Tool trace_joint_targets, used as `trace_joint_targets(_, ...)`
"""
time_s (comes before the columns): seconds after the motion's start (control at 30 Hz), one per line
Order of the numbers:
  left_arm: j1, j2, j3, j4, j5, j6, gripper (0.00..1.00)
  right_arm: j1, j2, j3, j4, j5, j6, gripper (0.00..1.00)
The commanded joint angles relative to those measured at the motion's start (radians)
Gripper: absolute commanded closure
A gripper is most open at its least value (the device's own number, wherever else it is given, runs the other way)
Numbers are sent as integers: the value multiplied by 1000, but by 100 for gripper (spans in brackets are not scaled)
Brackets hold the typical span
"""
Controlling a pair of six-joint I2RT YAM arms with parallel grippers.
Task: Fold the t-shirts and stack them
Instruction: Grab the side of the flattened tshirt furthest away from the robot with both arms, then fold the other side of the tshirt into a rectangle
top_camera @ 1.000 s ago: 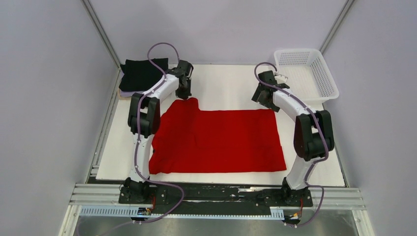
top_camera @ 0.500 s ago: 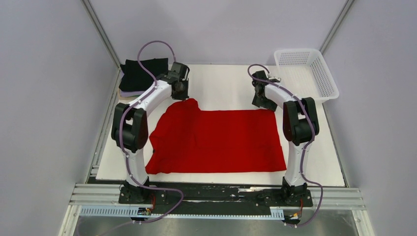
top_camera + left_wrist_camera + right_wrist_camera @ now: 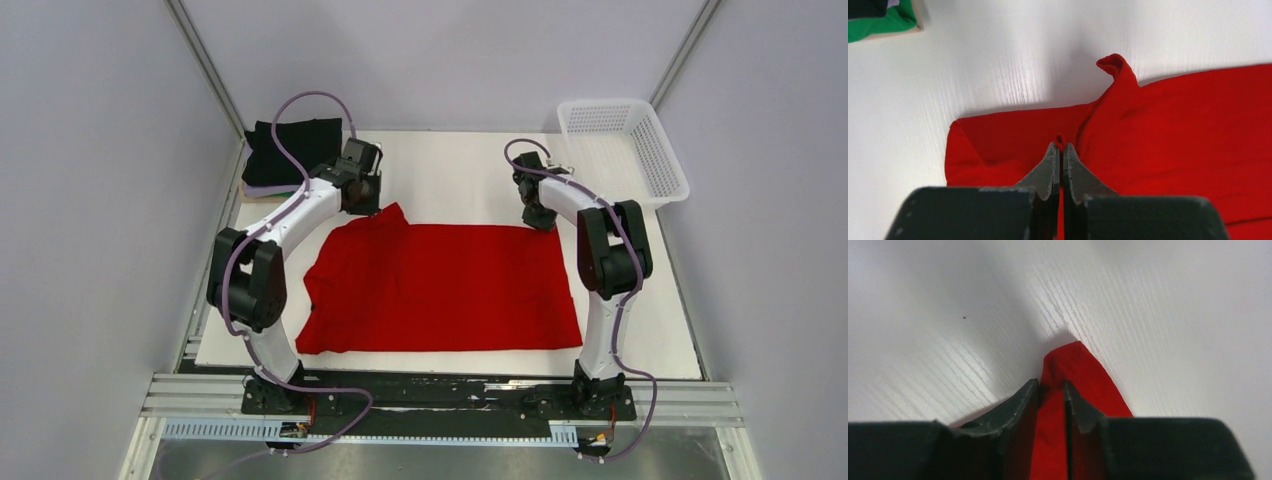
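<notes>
Right gripper dropped lower onto the cloth than a second ago, left one raised higher, both elbows swung outward: left end effector [image 3: 362, 192] at the far left corner of the bright red short-sleeved cloth t-shirt [image 3: 440, 285], right end effector [image 3: 541, 213] at its far right corner. Spread flat across the middle of the white wood-grain surface [image 3: 450, 170], with the far left corner bunched into a small peak.

Hidden from above: both sets of fingertips, covered by the wrist housings and readable only from the wrist cameras. Clamped almost fully together on the left, a thin pinch of red fabric caught between the jaws. Still closing on the pointed red corner on the right, with a narrow slit between the jaws filled with cloth. Cut off at the top left of the left wrist view: a folded green cloth tee [image 3: 883, 22], mostly out of frame. Largely covered by the folded black cloth tee [image 3: 290, 150]: a pale lilac folded layer [image 3: 262, 188], only its edge showing.

Bare surface beyond the far hem between the two wrists, and more along the right side up to the white plastic mesh basket [image 3: 625, 150] at the far right corner. Folded stack at the far left corner, just beside the left forearm. Near hem close to the surface's near edge.

Left arm bowed wide to the left, forearm angled in toward the shirt. Right arm upright, elbow high, wrist bent down.
</notes>
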Motion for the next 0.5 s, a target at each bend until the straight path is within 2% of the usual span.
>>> trace_joint_targets(0.0, -8, -95, -29, 29, 2, -13, 100, -4, -41, -21, -22, 14, 18, 83)
trace_joint_targets(0.07, -10, -116, -47, 30, 3, -15, 100, -2, -60, -24, -16, 12, 17, 92)
trace_joint_targets(0.17, -16, -147, -77, 34, 8, -17, 100, -1, -104, -45, 8, -6, 0, 98)
trace_joint_targets(0.47, -43, -272, -179, 14, 10, -52, 100, 39, -288, -180, 16, -35, 8, 99)
